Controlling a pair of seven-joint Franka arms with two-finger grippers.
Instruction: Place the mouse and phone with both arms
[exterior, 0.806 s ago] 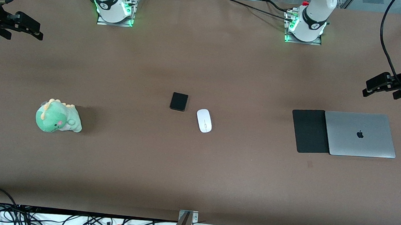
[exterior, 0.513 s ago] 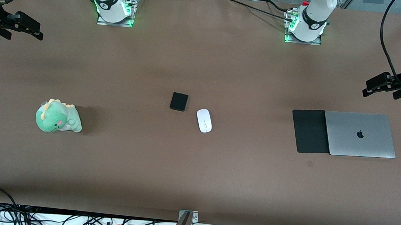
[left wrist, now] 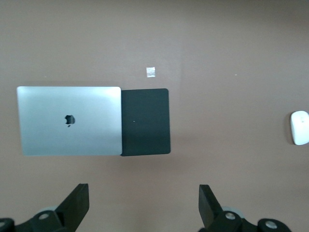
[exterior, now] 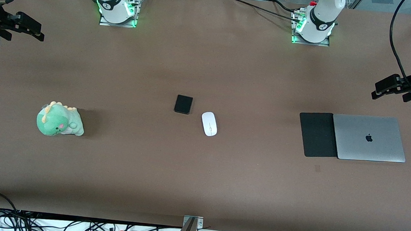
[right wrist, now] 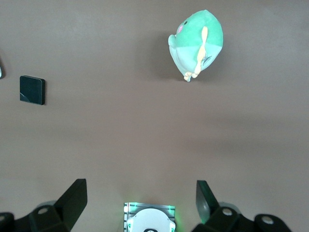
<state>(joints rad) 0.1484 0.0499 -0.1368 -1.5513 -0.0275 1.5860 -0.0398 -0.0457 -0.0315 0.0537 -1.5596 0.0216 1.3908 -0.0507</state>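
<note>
A brown table (exterior: 200, 181) holds a green plush dinosaur (exterior: 59, 119) at nine o'clock; at three o'clock, a closed silver laptop (exterior: 368, 138) lies touching a flat black mat (exterior: 317, 134)

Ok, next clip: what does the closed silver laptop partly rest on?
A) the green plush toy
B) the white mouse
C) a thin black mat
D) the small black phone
C: the laptop overlaps one edge of the thin black mat toward the left arm's end of the table, while the mouse and phone lie mid-table, apart from it.
</note>
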